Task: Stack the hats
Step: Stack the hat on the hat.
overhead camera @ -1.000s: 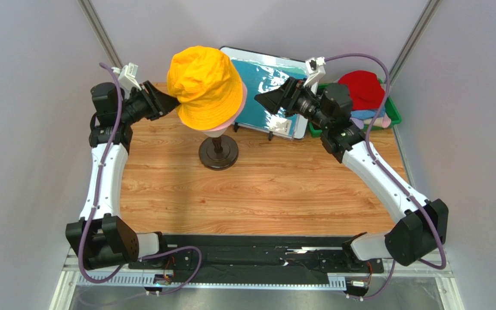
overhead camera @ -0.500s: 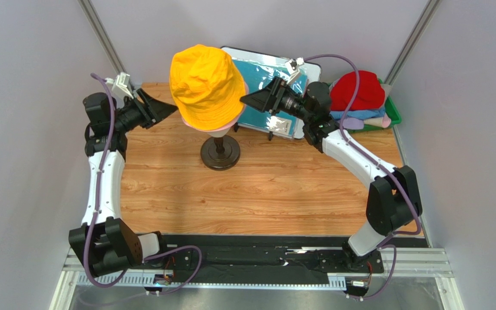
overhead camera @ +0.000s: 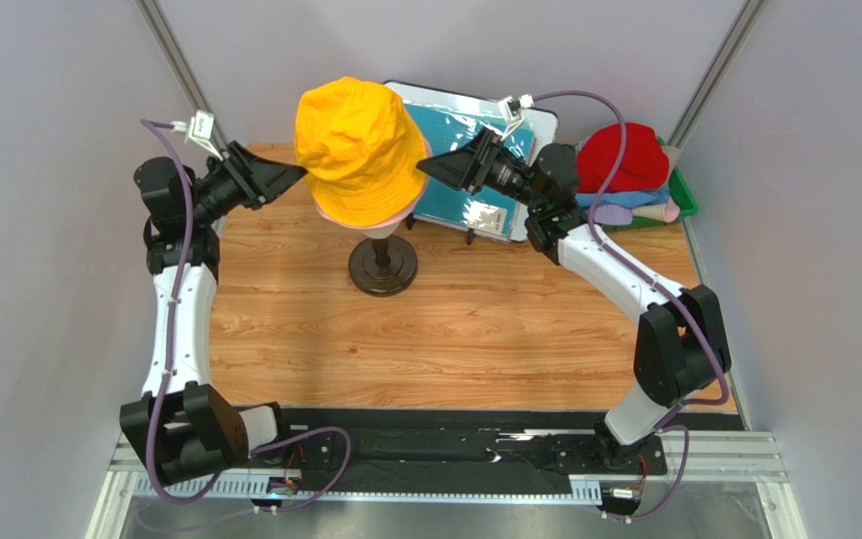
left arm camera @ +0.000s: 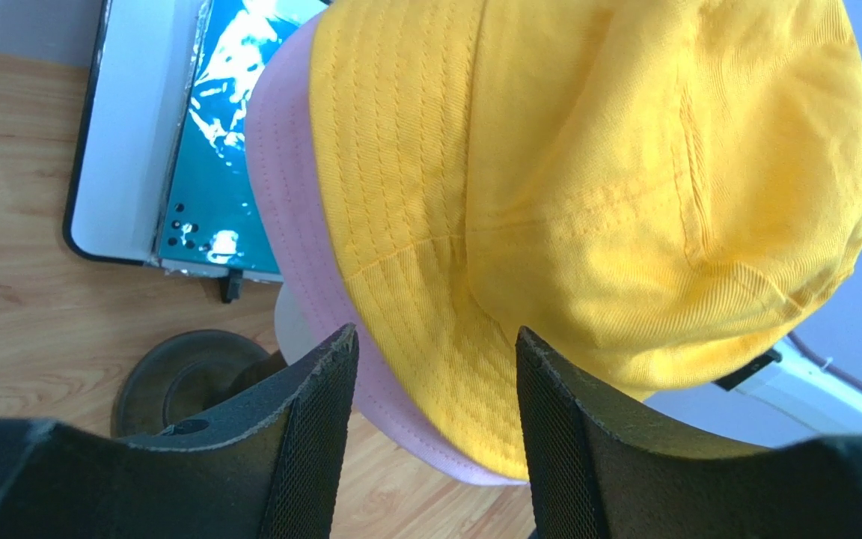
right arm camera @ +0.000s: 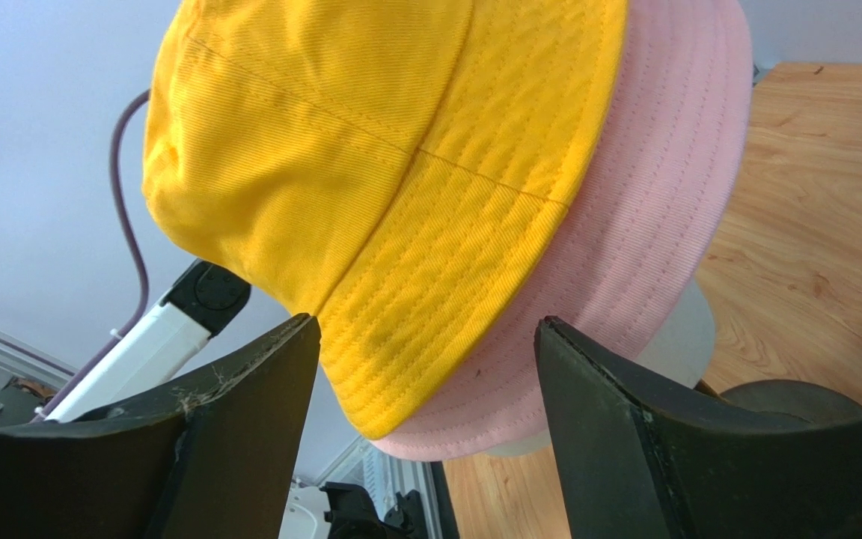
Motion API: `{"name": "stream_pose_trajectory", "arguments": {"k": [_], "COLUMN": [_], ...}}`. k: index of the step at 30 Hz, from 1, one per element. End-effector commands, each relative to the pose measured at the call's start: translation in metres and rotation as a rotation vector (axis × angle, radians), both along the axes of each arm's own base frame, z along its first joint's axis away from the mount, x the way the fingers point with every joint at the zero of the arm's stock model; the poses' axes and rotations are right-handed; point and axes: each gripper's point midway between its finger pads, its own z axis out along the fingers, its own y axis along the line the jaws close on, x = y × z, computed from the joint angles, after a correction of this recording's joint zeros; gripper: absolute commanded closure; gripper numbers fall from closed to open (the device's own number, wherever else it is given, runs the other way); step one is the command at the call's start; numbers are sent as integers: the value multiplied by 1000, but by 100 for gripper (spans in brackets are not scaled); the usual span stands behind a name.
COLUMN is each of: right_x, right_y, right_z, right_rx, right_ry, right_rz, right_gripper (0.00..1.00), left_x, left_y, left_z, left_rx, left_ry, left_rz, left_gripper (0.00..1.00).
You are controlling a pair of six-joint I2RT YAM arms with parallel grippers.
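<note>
No word, brand mark or number can be read in any of the three views. The framed teal sheet (overhead camera: pixel 460 135) at the back of the surface carries white patches and, low on its face in the left wrist view, a cluster of dark specks, all too small and blurred to make out as letters. A small white tag (overhead camera: pixel 490 217) at its lower corner is likewise illegible. The orange-yellow hat (overhead camera: pixel 359 146) and the pink hat (right arm camera: pixel 638 225) beneath it show only rows of stitching, with no visible label.
</note>
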Motion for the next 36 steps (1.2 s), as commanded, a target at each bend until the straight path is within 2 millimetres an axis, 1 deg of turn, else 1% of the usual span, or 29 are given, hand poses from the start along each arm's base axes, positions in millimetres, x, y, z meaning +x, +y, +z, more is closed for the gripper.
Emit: {"name": "stream_pose_trajectory", "arguments": {"k": [1, 2, 3, 8, 11, 13, 14, 15, 18, 22, 25, 27, 28, 29, 30, 31, 32, 33, 34, 36], "right_x": [-8, -8, -8, -4, -3, -3, -5, -5, -3, 2, 5, 8, 10, 11, 12, 13, 15, 17, 20, 24], "right_y": [2, 4, 5, 9, 11, 11, 10, 11, 12, 14, 16, 17, 17, 17, 17, 18, 17, 17, 17, 17], "right_z": [38, 36, 39, 36, 37, 37, 42, 40, 41, 37, 33, 30, 29, 27, 27, 26, 23, 21, 17, 7], "right_rx": [95, 101, 112, 122, 135, 148, 165, 169, 182, 188, 184, 180, 180, 177, 176, 174, 168, 164, 157, 129], "right_ry": [-79, -74, -84, -66, -65, -61, -68, -64, -59, -43, -33, -23, -19, -12, -10, -4, 8, 16, 32, 77], "right_rz": [47, 57, 63, 71, 78, 83, 88, 92, 97, 99, 95, 89, 83, 81, 77, 72, 66, 57, 42, 14], "right_gripper": [25, 26, 26, 30, 33, 35, 35, 36, 41, 51, 58, 64, 72, 76, 86, 92, 98, 100, 100, 100], "left_x": [10, 11, 13, 25, 33, 40, 41, 44, 46, 47, 49, 50, 51, 51, 52, 53, 54, 55, 55, 58], "left_y": [3, 4, 5, 9, 11, 13, 13, 14, 14, 12, 6, -1, -2, -4, -7, -8, -8, -8, -9, -9], "left_z": [35, 37, 40, 46, 47, 44, 45, 42, 42, 44, 44, 46, 47, 48, 48, 48, 49, 49, 49, 47], "left_rx": [-19, -29, -32, -53, -71, -76, -73, -76, -95, -106, -123, -134, -136, -139, -140, -142, -143, -147, -149, -155], "left_ry": [-96, -95, -100, -107, -100, -82, -84, -75, -75, -82, -78, -81, -84, -87, -87, -83, -87, -82, -81, -73], "left_rz": [-4, -4, 2, 21, 16, 17, 18, 19, 10, 2, -21, -40, -44, -50, -56, -57, -52, -50, -49, -44], "left_gripper": [41, 41, 41, 41, 41, 41, 41, 41, 41, 44, 46, 50, 52, 55, 59, 67, 71, 76, 86, 96]}}
